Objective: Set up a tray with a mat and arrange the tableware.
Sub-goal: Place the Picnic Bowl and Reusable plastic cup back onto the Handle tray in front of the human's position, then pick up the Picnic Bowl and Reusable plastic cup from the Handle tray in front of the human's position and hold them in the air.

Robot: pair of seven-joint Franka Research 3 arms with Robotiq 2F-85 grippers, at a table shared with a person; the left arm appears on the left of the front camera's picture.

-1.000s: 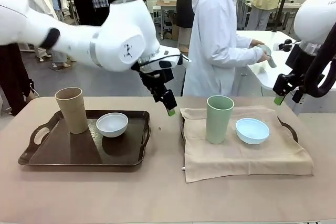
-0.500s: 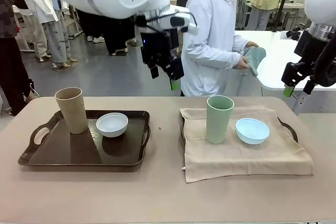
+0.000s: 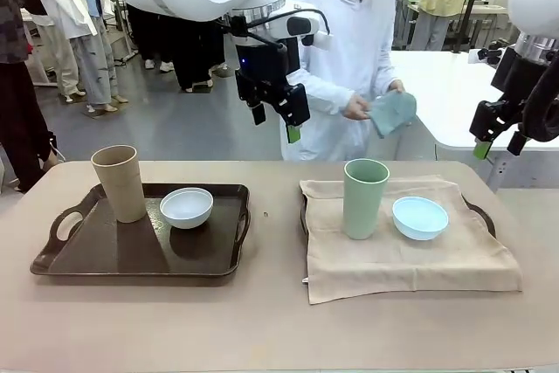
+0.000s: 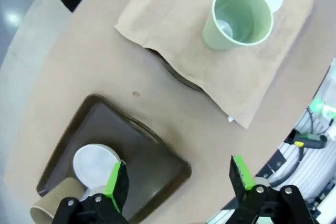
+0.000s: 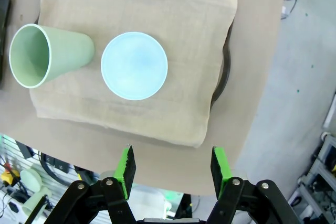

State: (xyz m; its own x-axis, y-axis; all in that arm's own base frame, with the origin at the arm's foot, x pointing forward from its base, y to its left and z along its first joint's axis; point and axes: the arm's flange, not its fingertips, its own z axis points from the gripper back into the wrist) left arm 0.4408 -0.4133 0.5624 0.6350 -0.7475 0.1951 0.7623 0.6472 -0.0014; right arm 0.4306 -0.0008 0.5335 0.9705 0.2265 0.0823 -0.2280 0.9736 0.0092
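The tan cup [image 3: 120,183] stands upright at the back left of a dark tray [image 3: 105,259] on the left half of the bench [image 3: 262,321], and the white bowl [image 3: 186,207] sits just beside it to the right, on the same tray. On the right half, the pale green cup [image 3: 365,198] stands upright on a beige mat [image 3: 410,264], with the light blue bowl [image 3: 420,217] close by on its right, the two apart. The mat drapes over a second tray, whose handle [image 3: 479,214] pokes out at the right edge.

The left gripper [image 3: 276,127] hangs high above the gap between the two trays, its jaws spread wide with nothing between them. The right gripper [image 3: 498,148] is raised off the bench's far right corner, its jaws moderately apart and empty.

Across the bench, a person in a white coat holds a folded teal cloth [image 3: 391,113] in both hands [image 3: 356,108].
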